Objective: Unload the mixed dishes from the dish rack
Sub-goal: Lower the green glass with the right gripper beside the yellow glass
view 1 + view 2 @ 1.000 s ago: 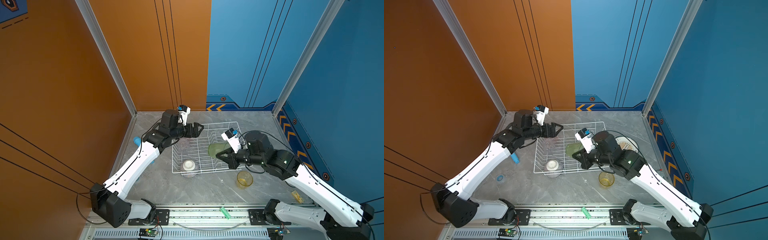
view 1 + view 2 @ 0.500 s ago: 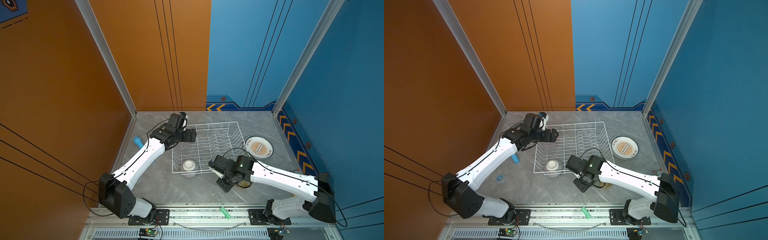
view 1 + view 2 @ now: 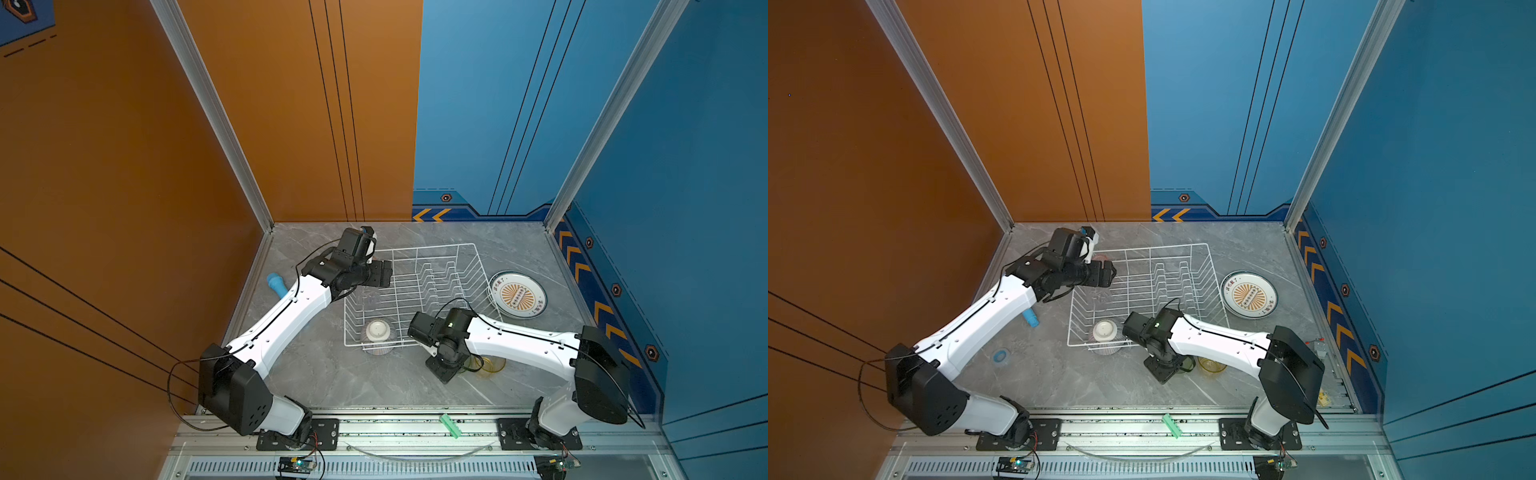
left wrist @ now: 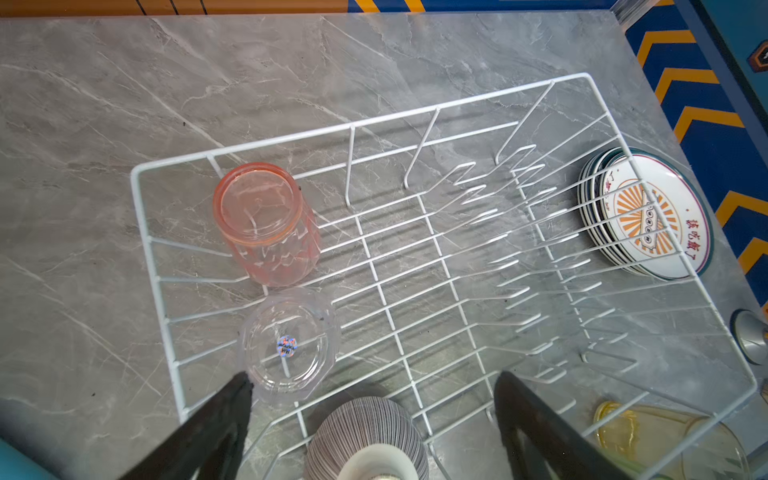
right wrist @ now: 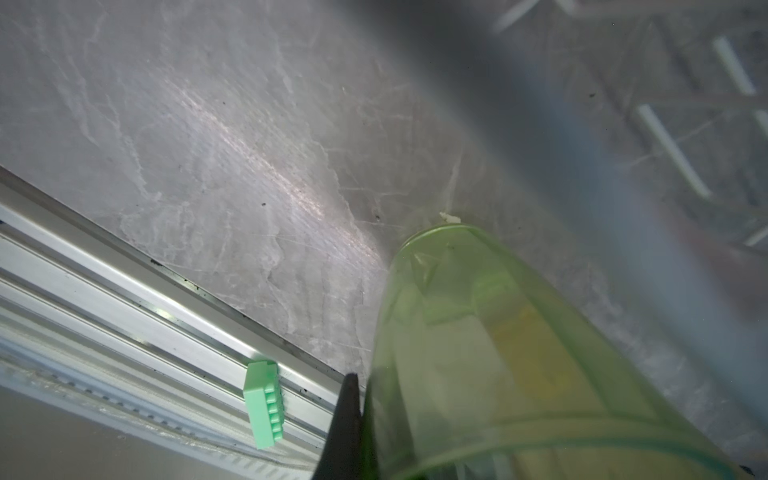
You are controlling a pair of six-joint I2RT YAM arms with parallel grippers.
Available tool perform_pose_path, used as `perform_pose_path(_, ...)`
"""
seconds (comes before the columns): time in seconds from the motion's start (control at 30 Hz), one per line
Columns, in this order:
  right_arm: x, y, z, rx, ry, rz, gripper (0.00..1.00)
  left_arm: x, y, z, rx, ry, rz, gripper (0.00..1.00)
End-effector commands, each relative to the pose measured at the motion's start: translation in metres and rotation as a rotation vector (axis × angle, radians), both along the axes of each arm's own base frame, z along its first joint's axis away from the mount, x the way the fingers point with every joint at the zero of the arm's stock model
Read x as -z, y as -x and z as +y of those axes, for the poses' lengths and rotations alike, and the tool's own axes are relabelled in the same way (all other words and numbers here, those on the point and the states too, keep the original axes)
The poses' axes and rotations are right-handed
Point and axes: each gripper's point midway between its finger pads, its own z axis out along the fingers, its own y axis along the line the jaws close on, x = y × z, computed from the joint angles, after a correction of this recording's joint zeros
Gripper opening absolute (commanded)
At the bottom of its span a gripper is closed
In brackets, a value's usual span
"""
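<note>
Green tumbler (image 5: 498, 353), low right in frame, sat pinched in my right pincer (image 5: 374, 395) near the worktop (image 5: 249, 145), ready to put down, I think. Left pincer (image 4: 374, 380) hung wide open, empty, above the dish rack (image 4: 415, 116).

Left arm (image 3: 286, 320), right arm (image 3: 523, 340): white links, black joints, black cables (image 3: 174, 386) (green LED (image 3: 451, 324)).

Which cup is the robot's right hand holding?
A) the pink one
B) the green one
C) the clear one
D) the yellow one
B: in the right wrist view the green tumbler fills the space right against the dark finger of the right gripper, whose jaws are closed on its wall.
</note>
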Motion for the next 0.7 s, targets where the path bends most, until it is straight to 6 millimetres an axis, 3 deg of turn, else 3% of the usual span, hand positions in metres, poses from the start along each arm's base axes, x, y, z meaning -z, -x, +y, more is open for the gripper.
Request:
perform_pose_path(0.0, 0.007, 0.0, -0.004, -0.009, 0.033, 0.021, 0.0, -0.001, -0.002, 0.001, 0.005, -0.037, 0.002, 0.92)
perform_pose_path(0.4, 0.008, -0.003, -0.006, -0.002, 0.044, 0.017, 0.2, 0.013, -0.004, 0.008, -0.011, -0.128, 0.045, 0.93)
perform_pose_path(0.5, 0.005, -0.004, -0.006, 0.001, 0.034, 0.011, 0.28, 0.015, -0.004, 0.009, -0.017, -0.143, 0.048, 0.93)
perform_pose_path(0.67, -0.008, -0.006, -0.009, 0.006, 0.013, -0.026, 0.52, 0.018, -0.006, 0.016, -0.04, -0.188, 0.056, 0.94)
